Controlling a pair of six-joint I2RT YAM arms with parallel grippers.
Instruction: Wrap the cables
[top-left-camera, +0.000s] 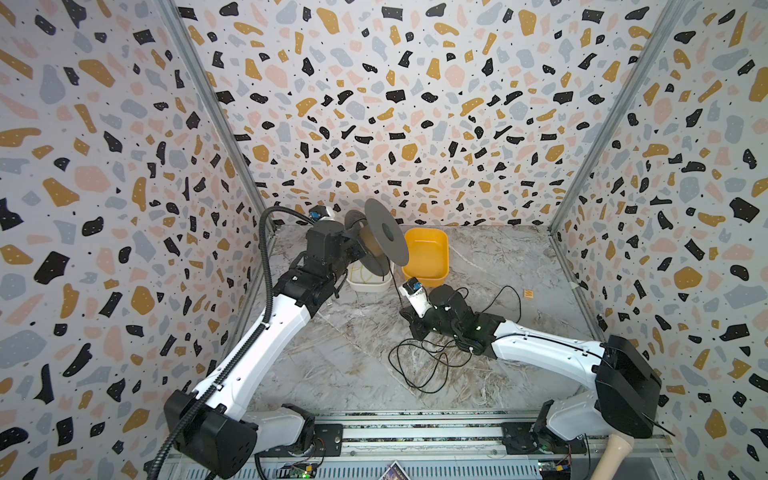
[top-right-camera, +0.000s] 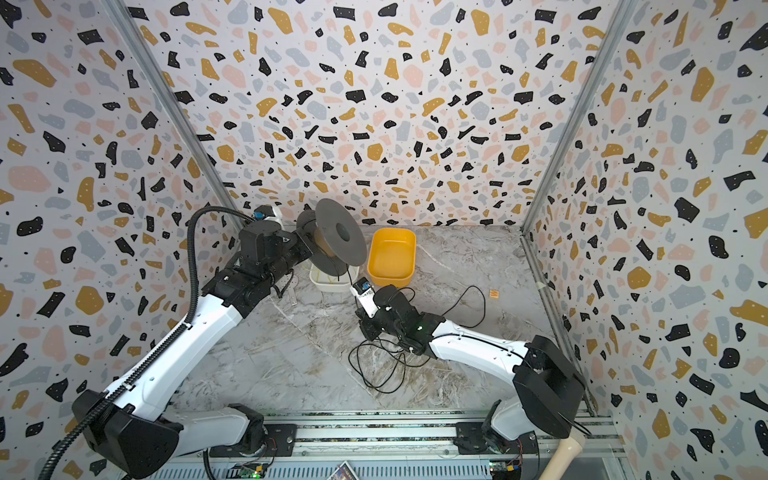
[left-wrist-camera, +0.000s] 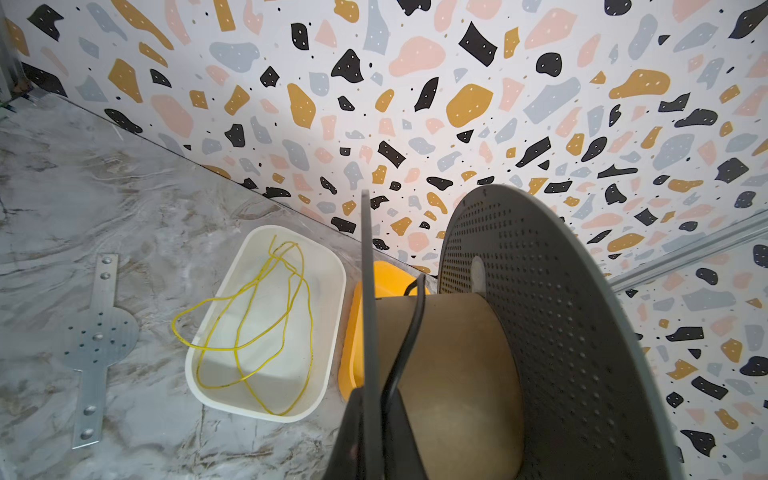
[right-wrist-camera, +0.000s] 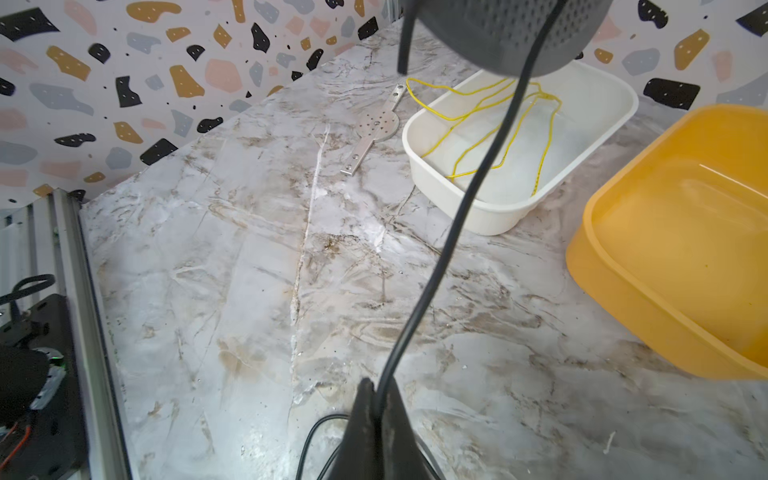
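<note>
- Left gripper (left-wrist-camera: 374, 397): jaws clamped on the thin grey flange of the spool (left-wrist-camera: 457, 357), which is held off the table. The spool has a brown cardboard core and perforated discs.
- Right gripper (right-wrist-camera: 376, 392): jaws pinched shut on the black cable (right-wrist-camera: 452, 232), a thin, smooth cord running up to the spool.
- The cable's slack lies in loose loops on the marble table (top-left-camera: 332, 374), partly hidden under the right arm.
- White tray (left-wrist-camera: 332, 332) holds a yellow cord (left-wrist-camera: 311, 320).
</note>
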